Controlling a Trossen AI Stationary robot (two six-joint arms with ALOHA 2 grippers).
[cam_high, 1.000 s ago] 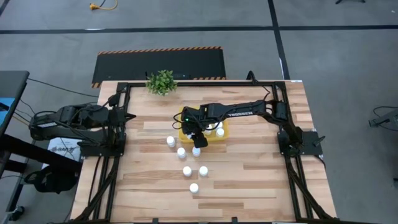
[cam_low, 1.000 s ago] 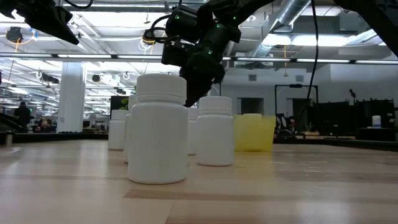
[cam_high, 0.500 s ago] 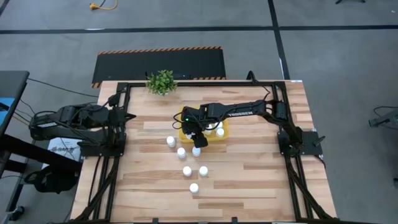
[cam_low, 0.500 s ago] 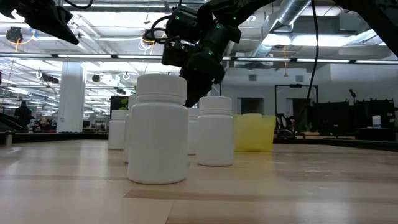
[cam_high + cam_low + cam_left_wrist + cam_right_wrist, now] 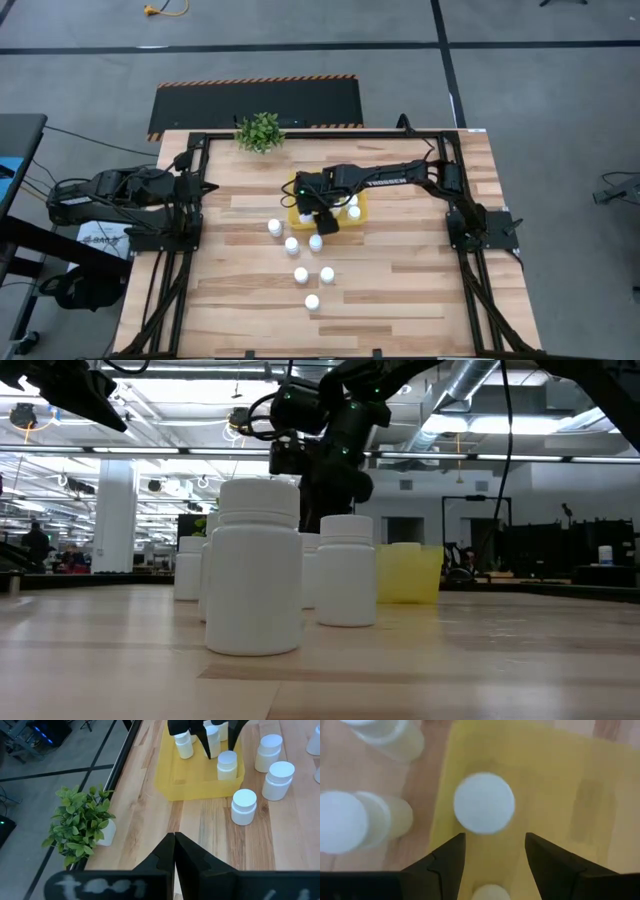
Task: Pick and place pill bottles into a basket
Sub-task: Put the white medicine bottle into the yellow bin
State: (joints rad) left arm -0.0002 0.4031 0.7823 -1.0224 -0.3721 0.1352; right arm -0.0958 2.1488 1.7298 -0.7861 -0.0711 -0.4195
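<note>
A: Right gripper [image 5: 495, 840]?

B: Fingers stood apart, holding nothing. It hung over the basket [image 5: 560, 780], at the corner nearest the loose bottles.

A: Directly under it?

B: One pill bottle [image 5: 484, 803], upright on the yellow floor, in line with the gap and free of both fingers.

A: Others in the basket?

B: I counted at least four in all from the left wrist view; the arm hid part of the floor, so more could not be ruled out.

A: Outside it?

B: Six pill bottles [image 5: 300, 274] upright on the table [image 5: 400, 290]. Three stood just past the gripper, three farther off.

A: Beyond those?

B: One small plant [image 5: 260, 131] at the table's far edge. Left gripper [image 5: 174, 837] was pinched shut, empty, well apart at the left side.
</note>
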